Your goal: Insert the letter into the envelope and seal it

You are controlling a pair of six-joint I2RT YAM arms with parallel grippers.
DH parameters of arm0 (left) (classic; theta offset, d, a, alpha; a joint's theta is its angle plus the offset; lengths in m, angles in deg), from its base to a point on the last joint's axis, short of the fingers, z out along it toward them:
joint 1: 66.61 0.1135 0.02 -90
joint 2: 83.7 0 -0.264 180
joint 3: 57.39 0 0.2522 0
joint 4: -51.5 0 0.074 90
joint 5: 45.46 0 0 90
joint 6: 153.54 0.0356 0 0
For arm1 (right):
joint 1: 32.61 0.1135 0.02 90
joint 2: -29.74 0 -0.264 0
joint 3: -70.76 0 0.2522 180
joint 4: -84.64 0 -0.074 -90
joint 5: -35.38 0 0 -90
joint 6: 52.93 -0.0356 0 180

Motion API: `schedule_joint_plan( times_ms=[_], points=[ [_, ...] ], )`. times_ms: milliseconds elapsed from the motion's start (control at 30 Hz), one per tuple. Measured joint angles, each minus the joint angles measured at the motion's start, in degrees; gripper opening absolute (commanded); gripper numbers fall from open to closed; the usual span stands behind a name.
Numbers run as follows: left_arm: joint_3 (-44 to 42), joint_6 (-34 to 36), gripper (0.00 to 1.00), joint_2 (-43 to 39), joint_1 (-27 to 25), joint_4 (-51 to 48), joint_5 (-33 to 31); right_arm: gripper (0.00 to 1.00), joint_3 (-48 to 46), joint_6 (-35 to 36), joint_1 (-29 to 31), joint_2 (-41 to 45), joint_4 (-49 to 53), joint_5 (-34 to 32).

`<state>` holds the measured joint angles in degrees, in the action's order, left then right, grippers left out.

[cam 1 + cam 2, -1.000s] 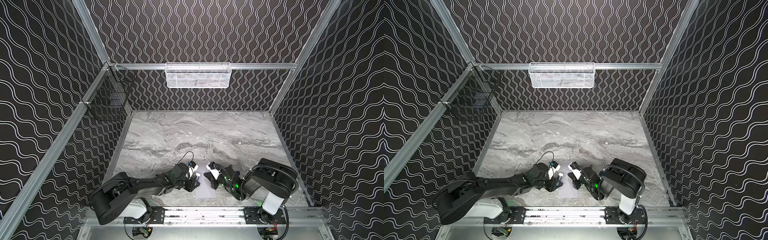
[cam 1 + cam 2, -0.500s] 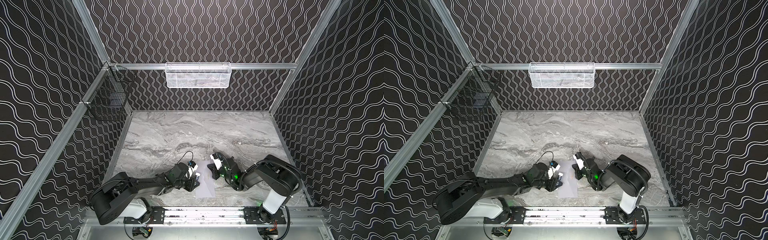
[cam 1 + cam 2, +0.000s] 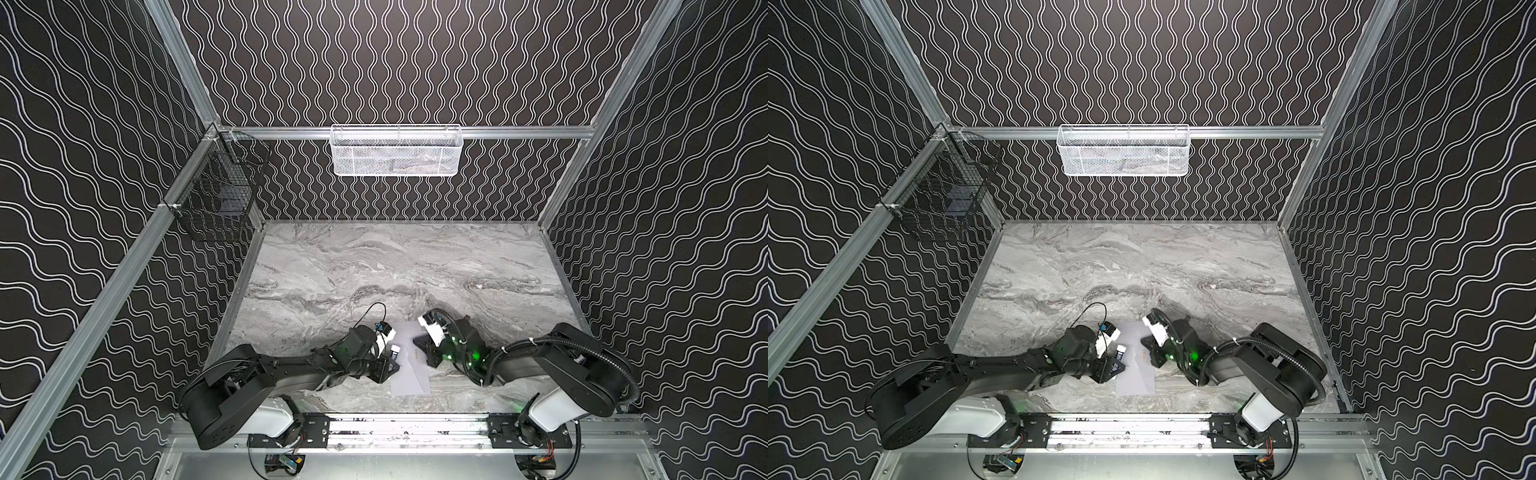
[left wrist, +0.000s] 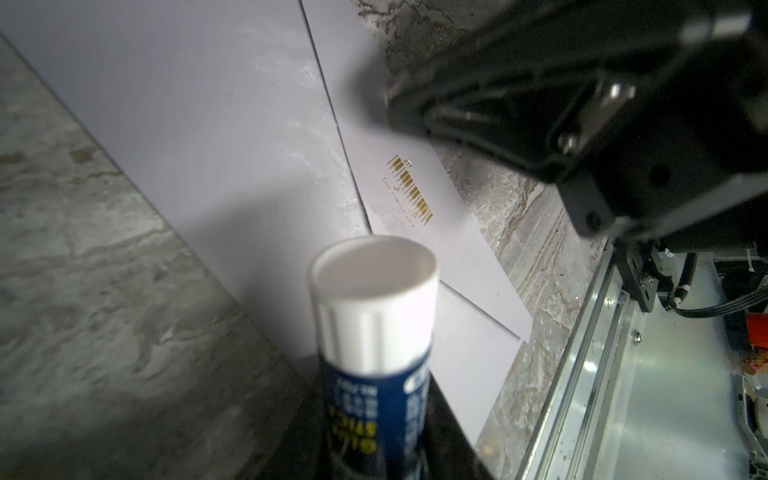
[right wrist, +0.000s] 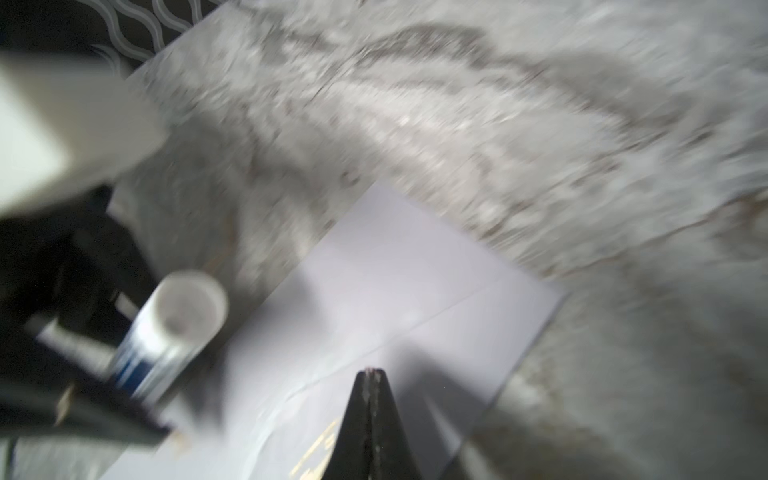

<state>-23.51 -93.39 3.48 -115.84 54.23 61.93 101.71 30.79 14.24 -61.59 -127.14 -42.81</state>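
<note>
I had the left tool [image 3: 387, 367] clamped on a blue cylindrical glue stick with a white hollow end [image 4: 374, 332]. The white end stuck out past the tool's fingers and pointed towards the plain pale grey-lavender paper envelope [image 3: 409, 370]. That envelope lay flat on the grey marble-patterned surface [image 3: 374, 266], between my two tools and directly in front of each. In the left wrist view the white end hung over the envelope's near edge, but I could not tell whether it touched the paper.

The right tool [image 5: 369, 376] was closed, its two black fingers pressed together into one point with nothing between them. It stood low over the part of the envelope carrying a small gold print [image 4: 409, 189], just beside a straight fold line. The right wrist view was blurred, so I could not tell whether its tip touched the paper.
</note>
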Motion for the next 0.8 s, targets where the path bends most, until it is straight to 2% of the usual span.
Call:
schedule_joint_plan(
  times_ms=[233, 533, 800],
  points=[
    [0.0, 0.0, 0.0, 1.0, 0.0, 1.4, 0.8, 0.0, 1.0, 1.2, 5.4, -6.3, -6.0, -4.7],
    [0.5, 0.0, 0.0, 1.9, 0.0, 1.8, 0.9, 0.0, 0.9, 2.4, 8.5, -6.3, -6.2, -8.9],
    [0.2, 0.0, 0.0, 2.2, 0.0, 2.8, 1.0, 0.0, -2.0, 2.2, 9.0, -1.4, -3.9, -8.2]
  ],
)
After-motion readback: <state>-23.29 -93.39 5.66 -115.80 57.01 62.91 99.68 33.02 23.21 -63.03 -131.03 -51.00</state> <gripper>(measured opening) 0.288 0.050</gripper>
